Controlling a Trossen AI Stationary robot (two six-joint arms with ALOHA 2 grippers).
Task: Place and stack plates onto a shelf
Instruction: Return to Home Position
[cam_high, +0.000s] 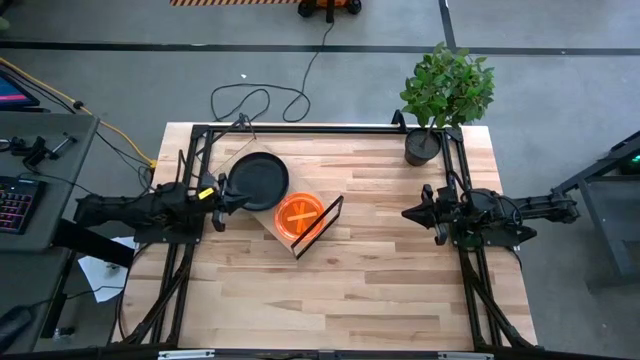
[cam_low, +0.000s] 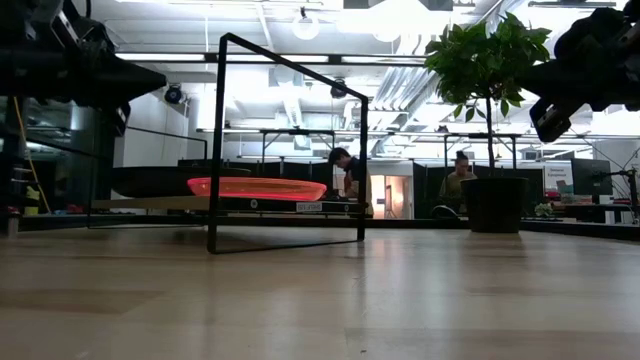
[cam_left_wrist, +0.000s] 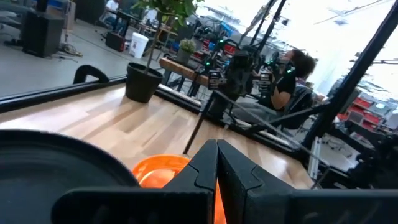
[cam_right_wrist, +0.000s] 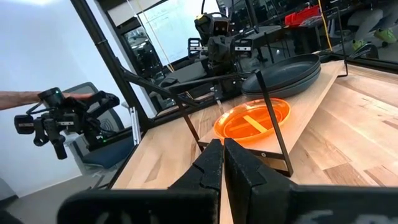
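The shelf (cam_high: 290, 240), a light-wood board with a black wire frame (cam_low: 290, 140) at each end, lies slantwise on the table's left half. On it rest dark grey plates (cam_high: 258, 180) (cam_right_wrist: 292, 71) at the far-left end and orange plates (cam_high: 299, 215) (cam_right_wrist: 252, 121) (cam_low: 255, 187) at the other end; how many lie in each pile I cannot tell. My left gripper (cam_high: 226, 194) (cam_left_wrist: 216, 163) is shut and hangs above the dark plates' left rim (cam_left_wrist: 62, 162), well clear of it in the low view (cam_low: 150, 80). My right gripper (cam_high: 408, 212) (cam_right_wrist: 222, 152) is shut and waits near the table's right side.
A potted plant (cam_high: 440, 95) (cam_low: 495, 150) stands at the far right corner. Black frame rails (cam_high: 300, 128) run along the table's far and side edges. Bare tabletop (cam_high: 350, 300) lies between the shelf and the near edge. People sit in the room beyond.
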